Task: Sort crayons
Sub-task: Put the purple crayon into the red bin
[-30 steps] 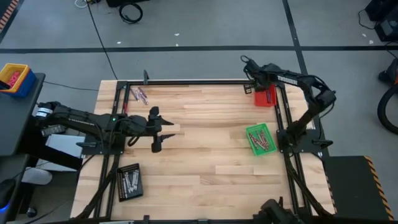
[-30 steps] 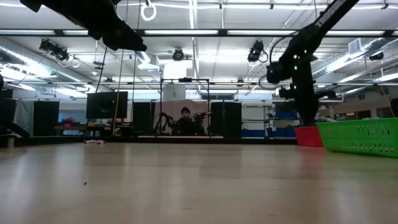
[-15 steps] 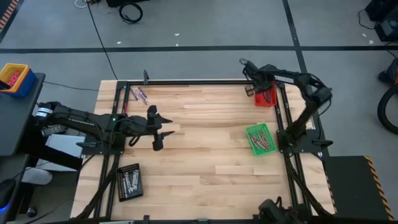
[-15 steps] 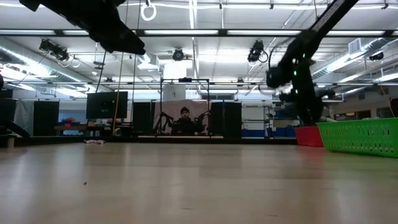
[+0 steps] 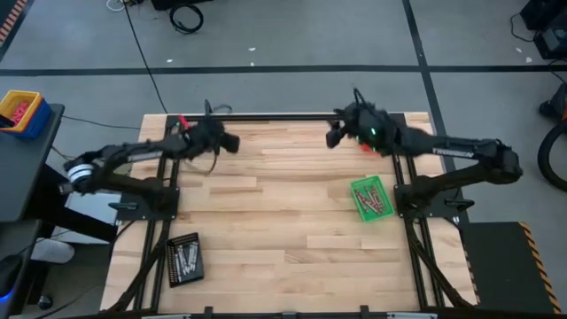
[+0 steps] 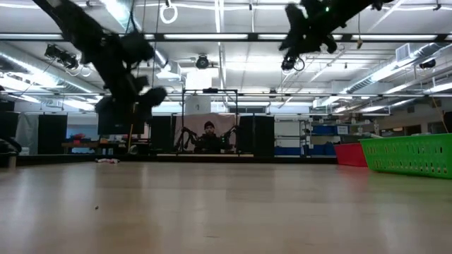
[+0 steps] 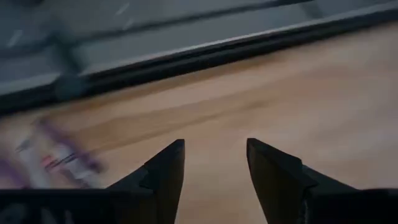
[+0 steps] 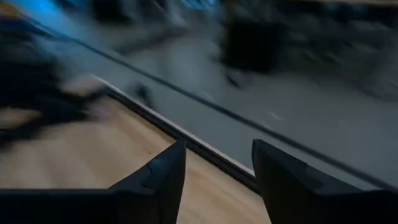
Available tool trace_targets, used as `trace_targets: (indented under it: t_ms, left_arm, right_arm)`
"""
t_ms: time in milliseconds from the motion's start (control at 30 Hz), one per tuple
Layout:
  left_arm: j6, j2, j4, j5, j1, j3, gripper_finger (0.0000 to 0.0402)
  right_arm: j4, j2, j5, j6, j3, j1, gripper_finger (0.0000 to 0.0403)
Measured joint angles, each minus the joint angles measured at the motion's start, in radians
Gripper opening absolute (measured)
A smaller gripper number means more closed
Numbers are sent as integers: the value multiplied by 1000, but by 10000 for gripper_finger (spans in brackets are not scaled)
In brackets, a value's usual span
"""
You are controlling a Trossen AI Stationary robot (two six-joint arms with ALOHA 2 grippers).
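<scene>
Left hand (image 5: 229,142) is swung to the 11 o'clock crayons (image 7: 53,158), fingers apart, empty. Right hand (image 5: 331,136), emptied, fingers apart, is pulled off the red tray.

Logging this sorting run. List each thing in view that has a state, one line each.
left gripper: open, empty, over the table's far-left part near loose crayons
right gripper: open, empty, raised near the far edge
green tray: holds several crayons
black tray: holds pale crayons
red tray: contents hidden in these views
</scene>
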Motion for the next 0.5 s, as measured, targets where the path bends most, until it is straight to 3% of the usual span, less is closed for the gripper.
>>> trace_targets:
  t_ms: [133, 233, 500]
  left_arm:
    - [-41, 124, -10, 83, 243, 38, 171]
    - [-55, 205, -56, 107, 355, 101, 160]
    - [-63, 412, -383, 131, 459, 386, 142]
  right_arm:
    - [273, -10, -2, -40, -128, 150, 189]
    - [413, 12, -1, -51, -209, 221, 189]
    - [600, 33, 0, -144, -244, 252, 189]
